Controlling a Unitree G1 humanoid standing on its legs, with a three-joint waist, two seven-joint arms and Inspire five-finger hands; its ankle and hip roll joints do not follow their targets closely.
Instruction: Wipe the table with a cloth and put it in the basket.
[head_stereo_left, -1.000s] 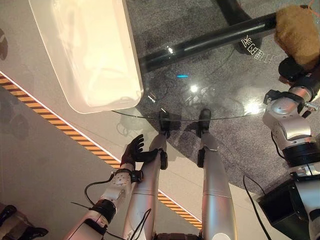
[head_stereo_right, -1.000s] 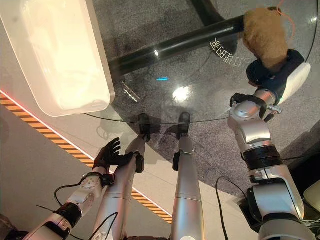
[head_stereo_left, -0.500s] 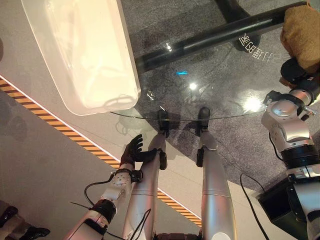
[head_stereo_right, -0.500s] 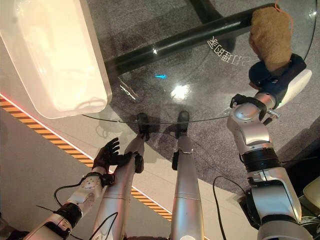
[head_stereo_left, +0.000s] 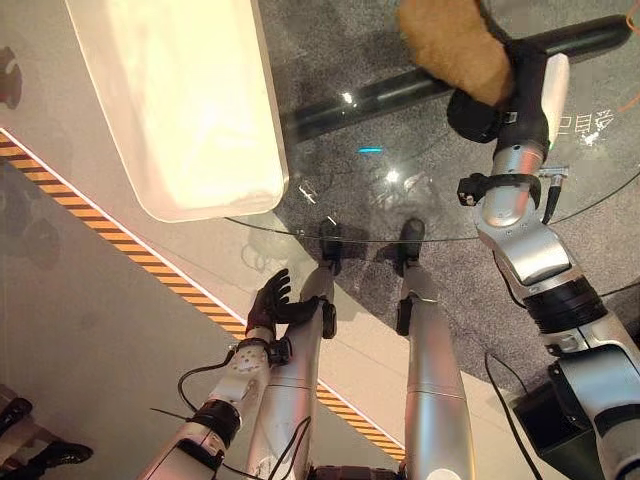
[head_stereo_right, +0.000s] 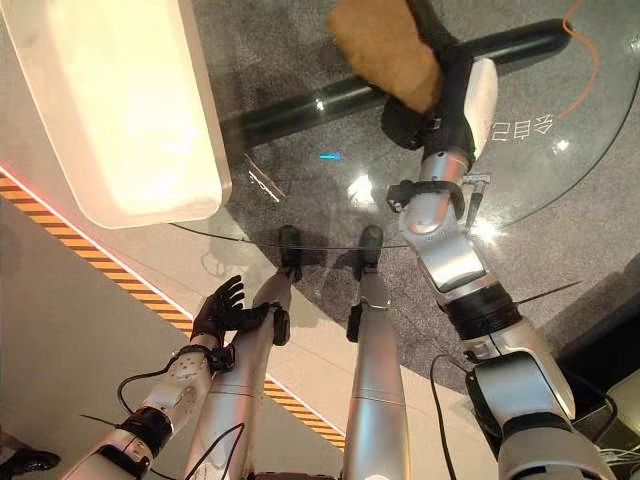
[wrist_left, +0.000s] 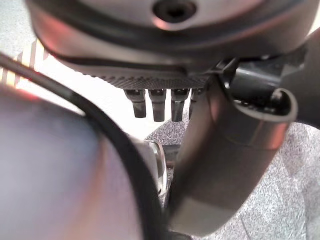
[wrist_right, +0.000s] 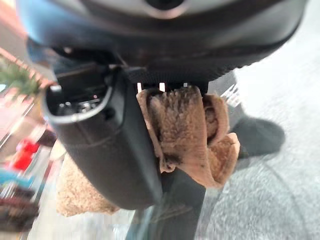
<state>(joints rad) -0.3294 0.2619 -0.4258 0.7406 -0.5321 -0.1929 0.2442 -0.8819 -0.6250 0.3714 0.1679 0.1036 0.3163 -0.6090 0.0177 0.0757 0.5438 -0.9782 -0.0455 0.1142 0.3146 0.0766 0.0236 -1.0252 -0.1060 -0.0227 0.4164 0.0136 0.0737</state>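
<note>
A brown fluffy cloth (head_stereo_left: 455, 45) lies bunched on the round glass table (head_stereo_left: 420, 165) at its far middle. My right hand (head_stereo_left: 500, 100), dark with a white cover on its back, is shut on the cloth and presses it onto the glass. In the right wrist view the cloth (wrist_right: 187, 130) is bunched under the palm beside the thumb (wrist_right: 100, 145). A white basket (head_stereo_left: 270, 150) stands on the table's left part, apart from the cloth. My left hand (head_stereo_left: 270, 305) hangs low in front of the table's near edge, its fingers (wrist_left: 157, 102) relaxed and holding nothing.
A black tube (head_stereo_left: 380, 95) runs under the glass towards the cloth. An orange-and-black striped line (head_stereo_left: 100, 235) crosses the floor on the left. Grey carpet (head_stereo_left: 470, 270) lies beneath the table. An orange cable (head_stereo_right: 595, 60) shows at the far right.
My right hand has swept the cloth across the glass from the far right edge to the far middle, closer to the basket. The left hand has stayed where it was.
</note>
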